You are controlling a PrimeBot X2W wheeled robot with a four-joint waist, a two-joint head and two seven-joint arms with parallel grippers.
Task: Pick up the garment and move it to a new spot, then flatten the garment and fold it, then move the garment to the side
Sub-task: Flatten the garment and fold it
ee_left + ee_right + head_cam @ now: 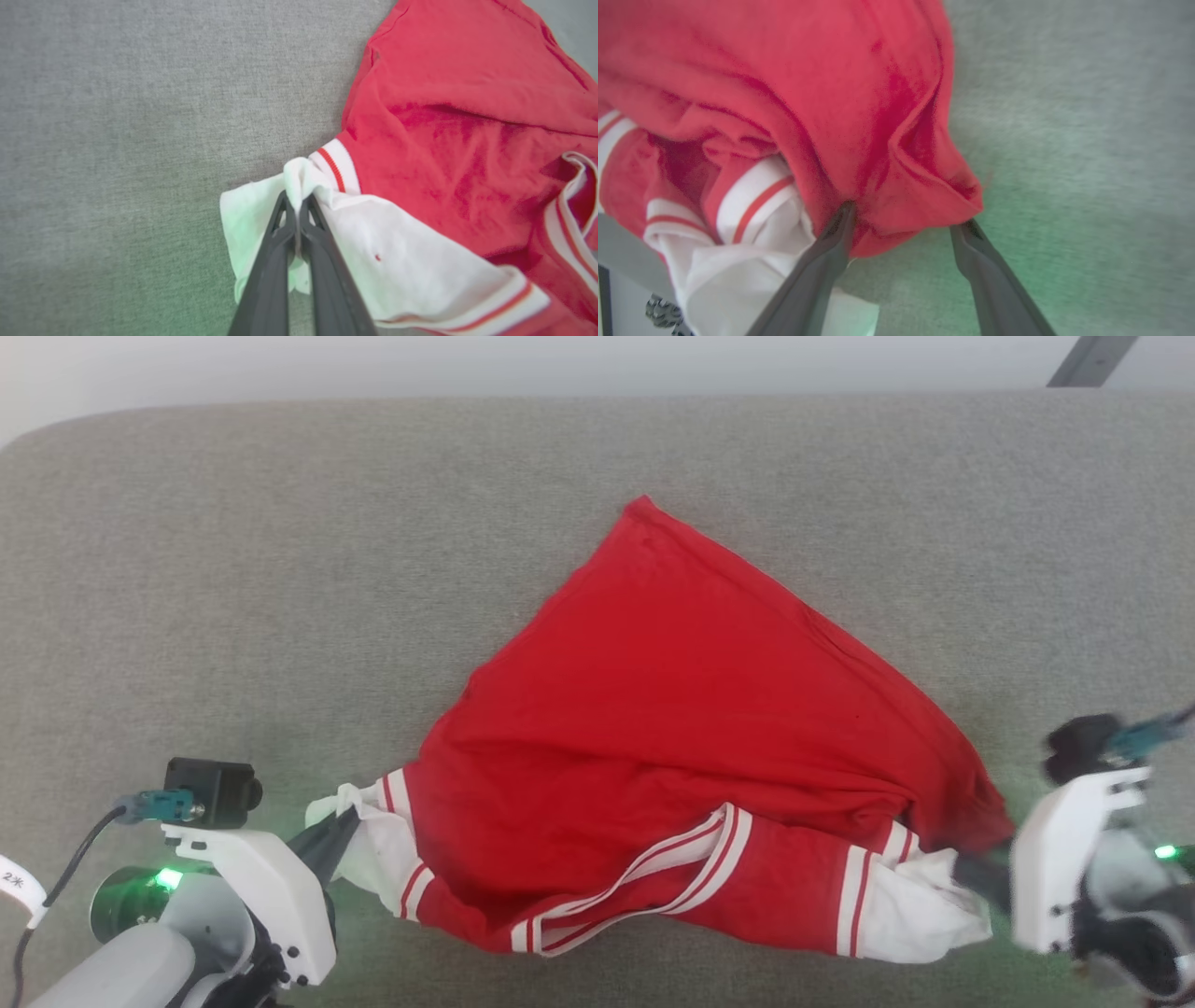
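While left end effector [295, 201] pinches white sleeve of garment [672, 709], right end effector [906, 217] gapes wide, red fold btwn.

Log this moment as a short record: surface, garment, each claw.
surface: grey fabric surface
garment: red with white sleeves, rumpled, lying unfolded on the surface
left claw: shut on the white sleeve
right claw: open, fingers either side of a red fold at the garment's other end

One red garment [672, 709], one grey fabric surface [280, 569], two pincers, the left pincer [296, 200], the right pincer [906, 217].
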